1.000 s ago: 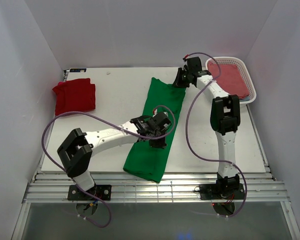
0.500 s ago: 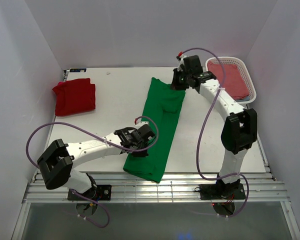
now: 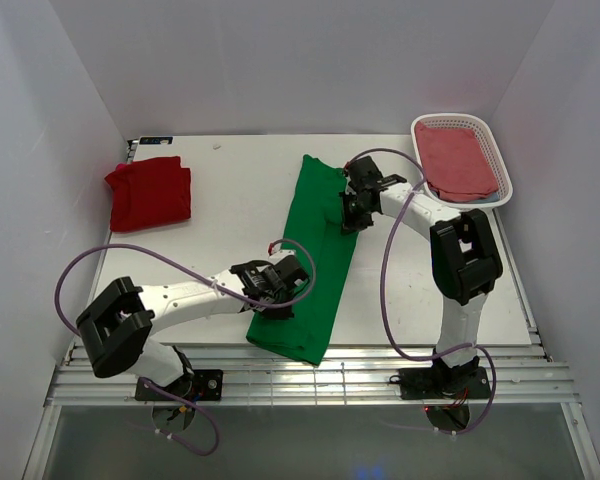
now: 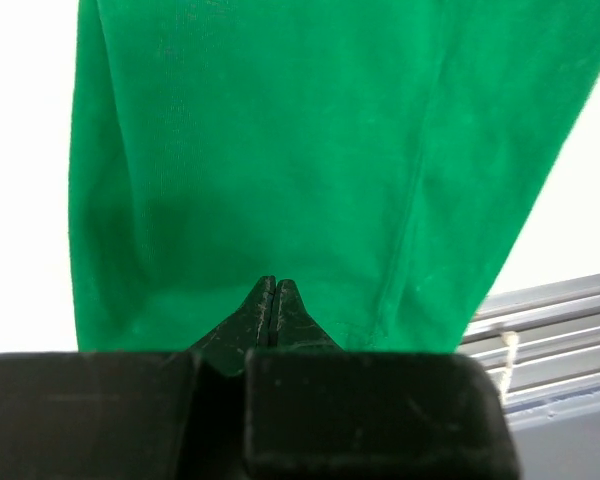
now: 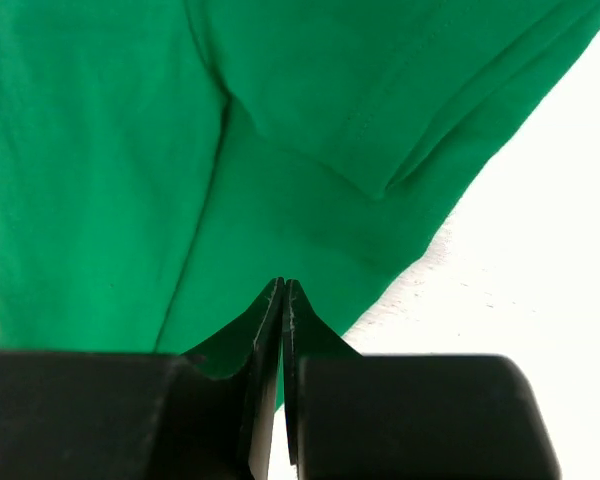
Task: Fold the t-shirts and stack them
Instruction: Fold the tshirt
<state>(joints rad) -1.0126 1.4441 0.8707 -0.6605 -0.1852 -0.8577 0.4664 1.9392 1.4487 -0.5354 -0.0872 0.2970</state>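
Observation:
The green t-shirt (image 3: 315, 240) lies on the table folded into a long strip that runs from the far middle to the near edge. My left gripper (image 3: 283, 305) is shut with its tips down on the near part of the green t-shirt (image 4: 280, 150); no cloth shows between its jaws. My right gripper (image 3: 348, 222) is shut over the strip's right edge, near a folded-in sleeve of the green t-shirt (image 5: 100, 200). The red t-shirt (image 3: 150, 192) lies folded at the far left, apart from both grippers.
A white basket (image 3: 450, 117) at the far right holds a pinkish-red cloth (image 3: 458, 158). Metal rails (image 3: 310, 385) run along the near table edge, close to the strip's near end. Purple cables loop off both arms.
My left gripper has moved from the middle of the green strip toward its near end. My right gripper has come from the far end down along the right edge.

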